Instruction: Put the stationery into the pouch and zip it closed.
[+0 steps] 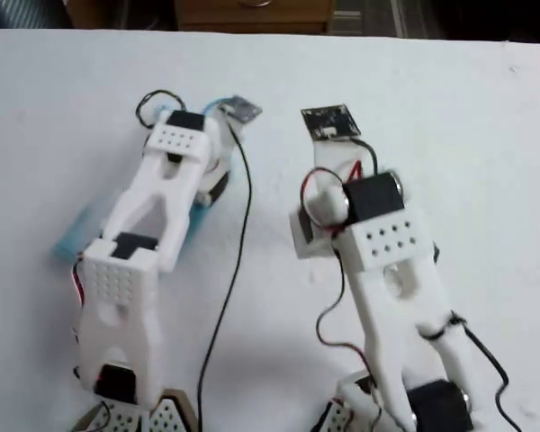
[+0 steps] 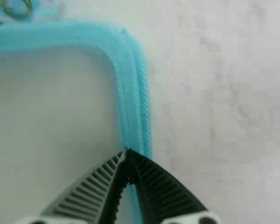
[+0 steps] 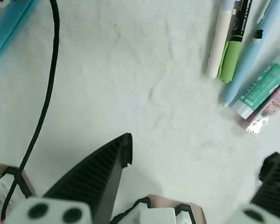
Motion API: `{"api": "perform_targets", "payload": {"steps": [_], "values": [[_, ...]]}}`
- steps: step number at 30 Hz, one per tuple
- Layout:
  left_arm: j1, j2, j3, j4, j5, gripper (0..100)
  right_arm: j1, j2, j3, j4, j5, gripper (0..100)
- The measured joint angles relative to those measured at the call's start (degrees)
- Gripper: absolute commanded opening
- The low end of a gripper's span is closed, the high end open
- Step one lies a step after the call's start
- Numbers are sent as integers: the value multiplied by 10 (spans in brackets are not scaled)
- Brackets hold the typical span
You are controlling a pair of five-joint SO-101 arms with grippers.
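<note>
Left jaws, shut, pinch the blue pouch [image 2: 133,70] at its zipper rim near a corner. Right jaws gape over bare desk [image 3: 130,70]; pens [image 3: 255,46], a highlighter [image 3: 232,53] and a glue stick [image 3: 263,84] lie clustered beyond one tip.

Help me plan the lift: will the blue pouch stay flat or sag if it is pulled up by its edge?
Likely to sag: the pouch looks like thin film inside a blue mesh border. Probably light, so it may slide on the smooth table when the left gripper tugs its edge.
</note>
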Motion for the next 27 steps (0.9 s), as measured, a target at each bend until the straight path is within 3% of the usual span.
{"api": "perform_targets", "payload": {"steps": [7,14,18,23,27], "values": [[-15,-127,146,12,-32,24,1,116,-172,4,0,394],[-51,-417,516,-139,-39,24,0,247,-342,4,-18,284],[-153,-618,668,-165,5,30,-3,316,-434,4,-55,255],[-333,-830,701,-171,91,130,-47,426,-546,4,-111,262],[-392,-885,725,-174,120,174,-93,550,-637,-37,-156,261]]}}
